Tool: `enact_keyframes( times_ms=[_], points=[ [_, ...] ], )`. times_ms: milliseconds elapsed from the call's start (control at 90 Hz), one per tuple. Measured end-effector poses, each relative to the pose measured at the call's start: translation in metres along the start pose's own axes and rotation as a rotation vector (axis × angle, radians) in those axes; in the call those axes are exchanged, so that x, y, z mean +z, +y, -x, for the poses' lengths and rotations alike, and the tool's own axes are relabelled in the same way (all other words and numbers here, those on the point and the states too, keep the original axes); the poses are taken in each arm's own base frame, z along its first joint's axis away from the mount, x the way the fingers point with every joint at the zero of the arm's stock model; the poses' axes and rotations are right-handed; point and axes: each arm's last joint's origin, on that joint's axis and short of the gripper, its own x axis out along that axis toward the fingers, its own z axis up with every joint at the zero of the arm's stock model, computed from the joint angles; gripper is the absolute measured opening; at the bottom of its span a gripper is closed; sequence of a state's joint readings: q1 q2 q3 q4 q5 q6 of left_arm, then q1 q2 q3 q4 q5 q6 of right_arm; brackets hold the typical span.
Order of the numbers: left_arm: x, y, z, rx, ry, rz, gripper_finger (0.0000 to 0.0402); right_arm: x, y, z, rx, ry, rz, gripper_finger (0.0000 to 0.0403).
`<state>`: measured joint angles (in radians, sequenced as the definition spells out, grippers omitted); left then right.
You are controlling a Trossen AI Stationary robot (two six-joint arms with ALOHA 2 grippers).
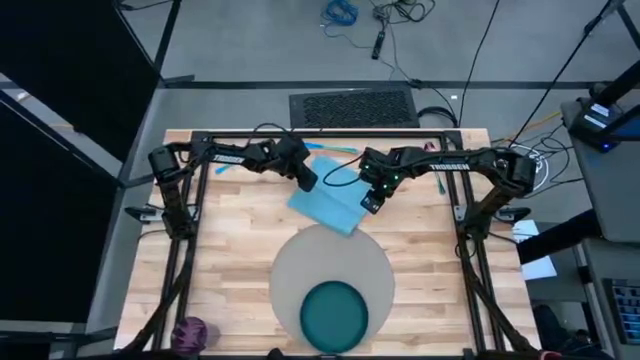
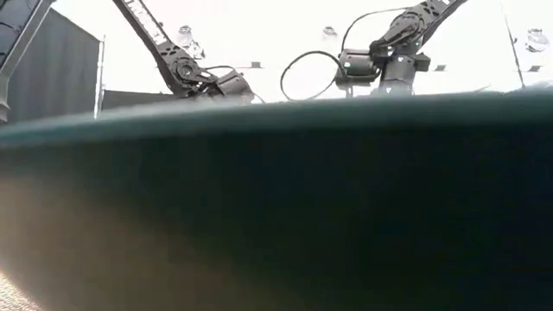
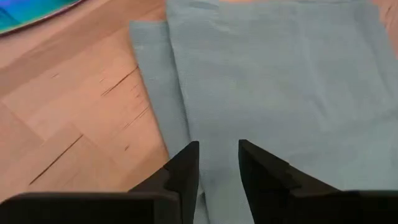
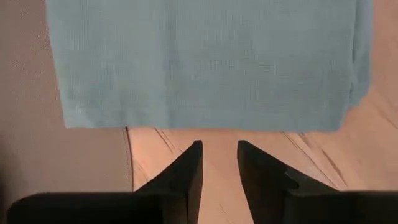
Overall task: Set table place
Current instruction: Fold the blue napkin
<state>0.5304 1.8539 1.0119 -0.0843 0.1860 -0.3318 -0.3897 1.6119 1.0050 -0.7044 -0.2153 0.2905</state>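
Plate (image 1: 334,313) fills the low view; both narrow-gapped grippers (image 3: 218,163) (image 4: 219,163) (arm (image 1: 455,165) marked TROSSEN) hover over napkin (image 1: 329,203) on wood table (image 1: 230,250).

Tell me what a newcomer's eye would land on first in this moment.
Both grippers meet over the light blue napkin in the middle of the table: the left gripper above its far left edge, the right gripper at its right edge, each with fingers slightly parted and empty. Nearer the front edge, the dark teal plate sits on the round grey mat, and the purple cup stands at the front left corner.
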Motion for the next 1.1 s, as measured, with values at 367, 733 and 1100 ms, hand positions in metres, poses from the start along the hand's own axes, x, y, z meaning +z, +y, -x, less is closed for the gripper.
enact_keyframes(
  times_ms=[367,733,1100],
  points=[
    [-0.007,-0.002,-0.012,-0.006,0.034,-0.012,0.0095,0.000,0.000,0.000,-0.001,0.004,0.006,0.0087],
    [-0.002,-0.011,-0.009,-0.075,0.043,-0.054,0.0093,0.000,0.000,0.000,-0.002,0.003,0.006,0.0087],
    [-0.002,-0.015,-0.009,-0.055,0.033,-0.082,0.0008,0.000,0.000,0.000,-0.002,0.003,0.005,0.0087]
  ],
)
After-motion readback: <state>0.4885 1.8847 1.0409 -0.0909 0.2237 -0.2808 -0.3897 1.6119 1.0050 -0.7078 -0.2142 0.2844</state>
